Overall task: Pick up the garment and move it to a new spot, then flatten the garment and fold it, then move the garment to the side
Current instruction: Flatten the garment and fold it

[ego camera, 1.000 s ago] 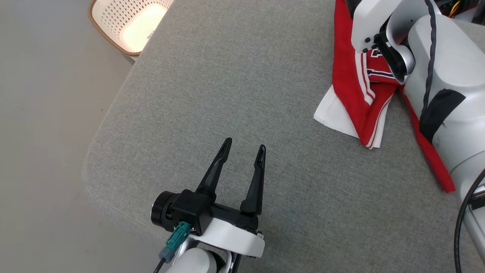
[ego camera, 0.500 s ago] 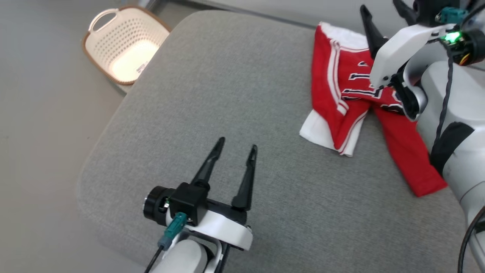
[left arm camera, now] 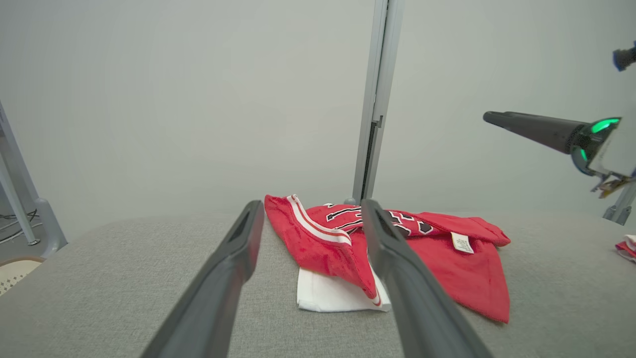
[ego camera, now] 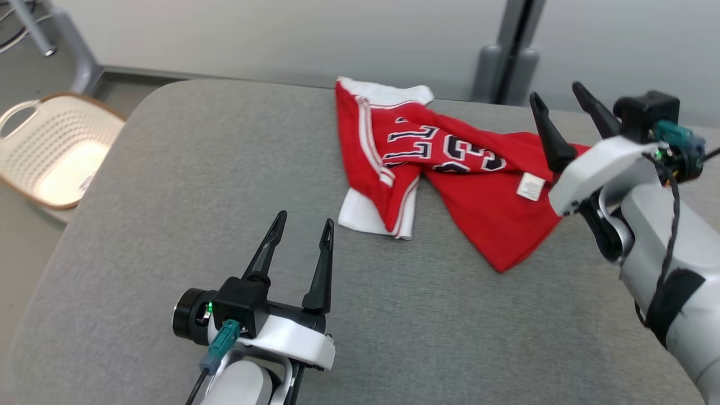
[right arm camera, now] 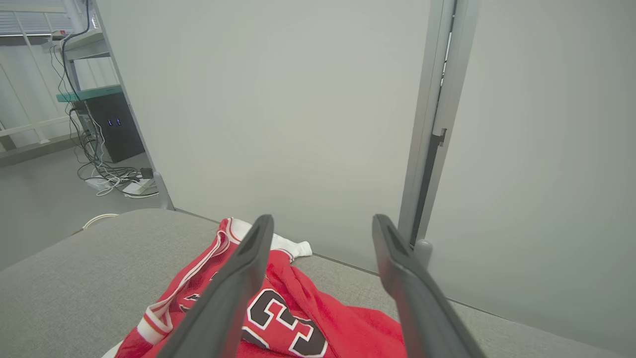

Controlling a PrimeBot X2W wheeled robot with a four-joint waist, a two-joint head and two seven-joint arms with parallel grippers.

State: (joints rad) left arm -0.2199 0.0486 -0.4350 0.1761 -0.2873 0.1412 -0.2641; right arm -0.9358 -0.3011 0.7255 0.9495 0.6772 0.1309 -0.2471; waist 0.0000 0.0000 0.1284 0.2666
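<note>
We judge ourselves at the pick-up: the crumpled garment (ego camera: 450,185) lies at 1 o'clock on the grey pad (ego camera: 225,169), with left gripper (ego camera: 304,218) at 7 and right gripper (ego camera: 555,91) at 2 o'clock both released and empty, so next we must descend and pinch cloth.

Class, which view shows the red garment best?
The head view: from above, nearly the whole garment shows. The left wrist view foreshortens it; the right wrist view cuts it off at the bottom edge.
</note>
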